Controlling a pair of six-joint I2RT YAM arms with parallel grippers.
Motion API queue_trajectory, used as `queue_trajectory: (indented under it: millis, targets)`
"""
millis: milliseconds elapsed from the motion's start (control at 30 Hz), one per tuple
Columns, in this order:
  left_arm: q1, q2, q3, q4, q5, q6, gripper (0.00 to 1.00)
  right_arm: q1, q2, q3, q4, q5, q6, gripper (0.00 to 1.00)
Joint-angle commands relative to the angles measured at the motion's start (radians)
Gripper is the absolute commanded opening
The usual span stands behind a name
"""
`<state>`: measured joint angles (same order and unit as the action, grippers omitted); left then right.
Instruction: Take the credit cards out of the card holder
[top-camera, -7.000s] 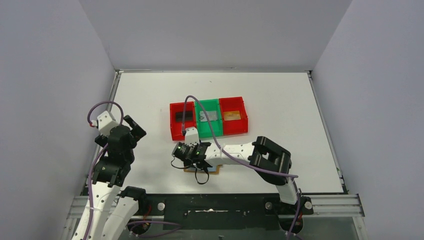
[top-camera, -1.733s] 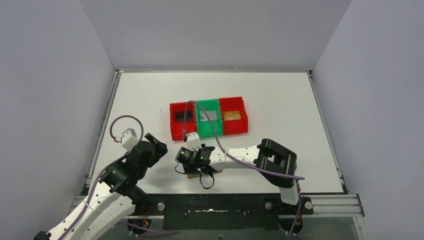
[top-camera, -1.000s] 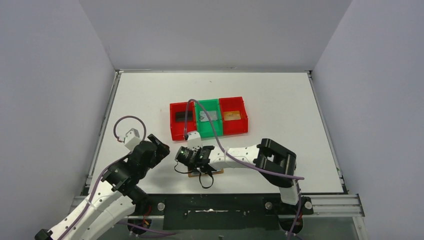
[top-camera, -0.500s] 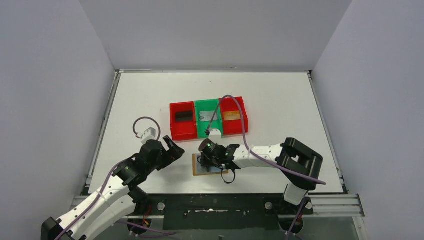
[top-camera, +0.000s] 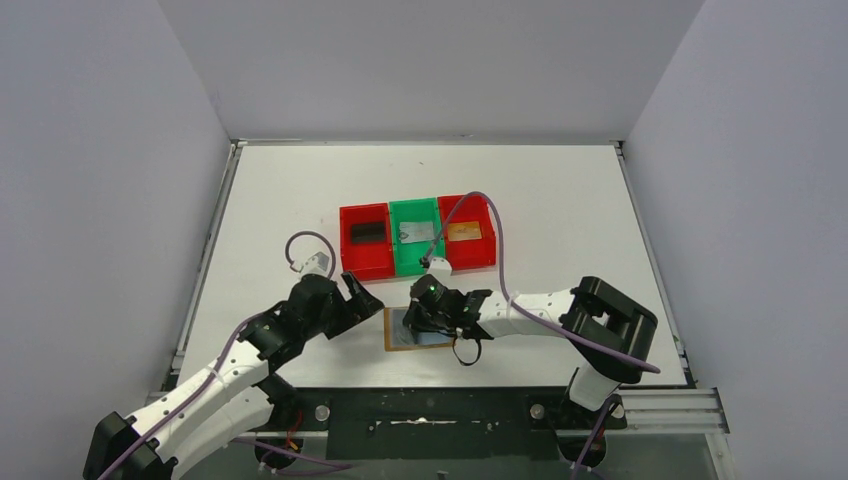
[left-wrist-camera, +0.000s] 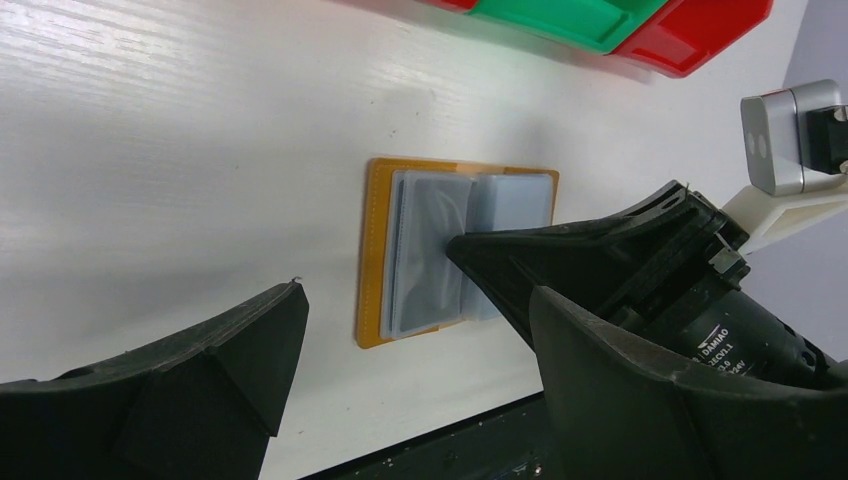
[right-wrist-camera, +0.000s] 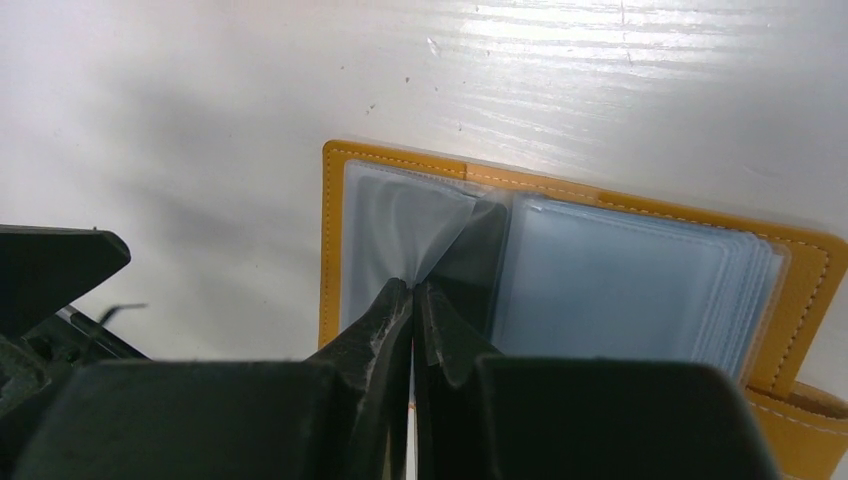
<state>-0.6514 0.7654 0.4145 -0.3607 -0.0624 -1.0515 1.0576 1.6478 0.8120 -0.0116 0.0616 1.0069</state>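
The card holder (top-camera: 398, 338) lies open on the table near its front edge, tan-orange with pale blue-grey sleeves (right-wrist-camera: 620, 285). My right gripper (right-wrist-camera: 413, 286) is shut, pinching one clear sleeve by the fold and lifting it into a peak; from above it (top-camera: 413, 322) covers the holder's right half. My left gripper (top-camera: 362, 300) hangs open just left of the holder (left-wrist-camera: 376, 250), touching nothing, its jaws wide apart. The credit cards lie in the bins: a black one (top-camera: 368, 231), a silver-grey one (top-camera: 418, 230) and an orange-brown one (top-camera: 463, 231).
A red bin (top-camera: 347, 250), a green bin (top-camera: 400, 260) and a second red bin (top-camera: 490, 240) stand side by side just beyond the holder. The table's front edge and black rail (top-camera: 430, 405) run close in front of the holder. The right arm's purple cable (top-camera: 497, 262) loops over the bins.
The right gripper slid right off the holder's left half, leaving it lying open, and shut on a sleeve. The left arm reached right, close to the holder, still open.
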Motion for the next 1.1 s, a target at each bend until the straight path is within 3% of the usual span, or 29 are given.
queue_trajectory:
  millis: [0,200,500,667,967,1067]
  targets:
    - [0.007,-0.004,-0.004,0.084,0.027,0.016,0.82,0.006,-0.02,0.027,0.052,0.006,0.001,0.0]
    - [0.006,-0.009,-0.038,0.155,0.063,-0.001,0.82,-0.015,-0.078,-0.07,0.218,-0.059,0.028,0.0]
    - [0.007,0.033,-0.113,0.379,0.232,-0.011,0.82,-0.057,-0.101,-0.188,0.42,-0.146,0.087,0.0]
    - [0.007,0.109,-0.136,0.483,0.312,-0.014,0.75,-0.071,-0.105,-0.221,0.463,-0.158,0.108,0.0]
    - [0.008,0.229,-0.15,0.562,0.325,-0.021,0.65,-0.091,-0.107,-0.266,0.545,-0.189,0.138,0.0]
    - [0.006,0.295,-0.151,0.626,0.36,-0.022,0.58,-0.097,-0.11,-0.279,0.557,-0.192,0.144,0.0]
